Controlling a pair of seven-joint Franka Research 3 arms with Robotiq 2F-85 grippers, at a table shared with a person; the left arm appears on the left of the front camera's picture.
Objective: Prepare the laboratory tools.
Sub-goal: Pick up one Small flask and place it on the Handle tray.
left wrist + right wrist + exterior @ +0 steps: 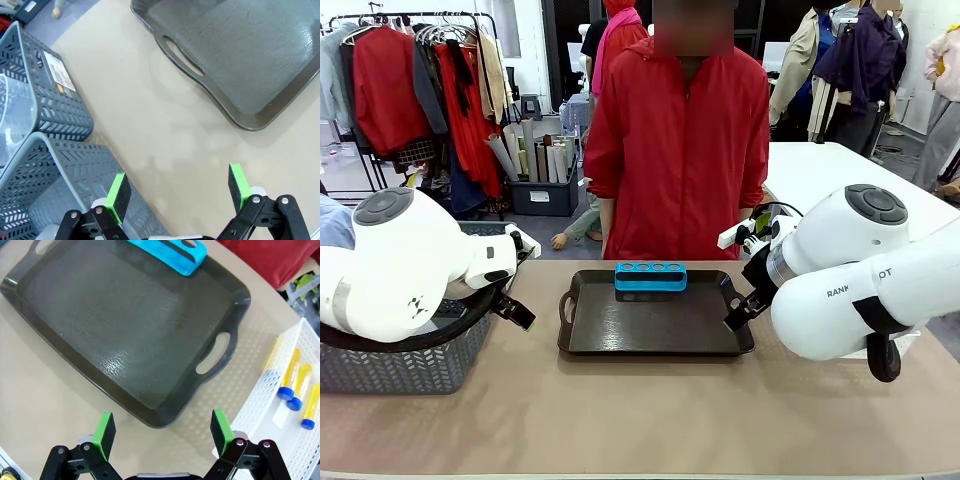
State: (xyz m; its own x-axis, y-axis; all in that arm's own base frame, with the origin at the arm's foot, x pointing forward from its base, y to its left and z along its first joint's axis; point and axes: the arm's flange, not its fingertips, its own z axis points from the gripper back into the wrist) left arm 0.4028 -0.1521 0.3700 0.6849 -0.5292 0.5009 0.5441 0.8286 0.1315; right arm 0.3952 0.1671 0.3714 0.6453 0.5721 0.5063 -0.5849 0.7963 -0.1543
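A blue tube rack (650, 277) with empty holes stands on the far part of a dark tray (650, 325); it also lies at the top of the right wrist view as the rack (167, 252). Amber blue-capped tubes (295, 382) lie in a white lattice basket (265, 405) beside the tray's handle. A clear plastic vessel (12, 117) sits inside a grey mesh basket (60, 100). My left gripper (177, 190) hangs open over bare table between the baskets and the tray. My right gripper (163, 432) is open above the tray's near corner. Neither holds anything.
A person in a red jacket (680, 150) stands at the far side, behind the tray. A grey mesh basket (400, 365) sits under my left arm at the table's left. Bare table lies in front of the tray.
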